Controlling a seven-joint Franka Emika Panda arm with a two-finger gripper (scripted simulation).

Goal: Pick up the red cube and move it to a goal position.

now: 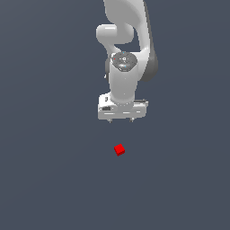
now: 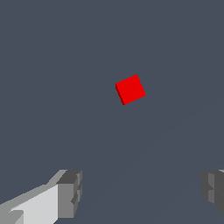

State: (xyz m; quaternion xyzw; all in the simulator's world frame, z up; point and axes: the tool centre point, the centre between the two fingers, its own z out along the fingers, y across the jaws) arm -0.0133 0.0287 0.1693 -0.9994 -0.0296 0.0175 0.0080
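We see only a flat, matte slate-grey floor (image 1: 49,170) around the glossy white Panda arm (image 1: 128,49). Its gripper (image 1: 121,120) hangs with fingers (image 2: 70,192) spread wide apart, holding nothing. The red cube (image 1: 119,149) lies on the floor at the gripper's six o'clock in the exterior view, apart from it: tiny, plain, flat-faced, turned askew.

A bare simulated scene: a flat, featureless grey-blue ground (image 1: 45,179) with flatly rendered, untextured shapes.
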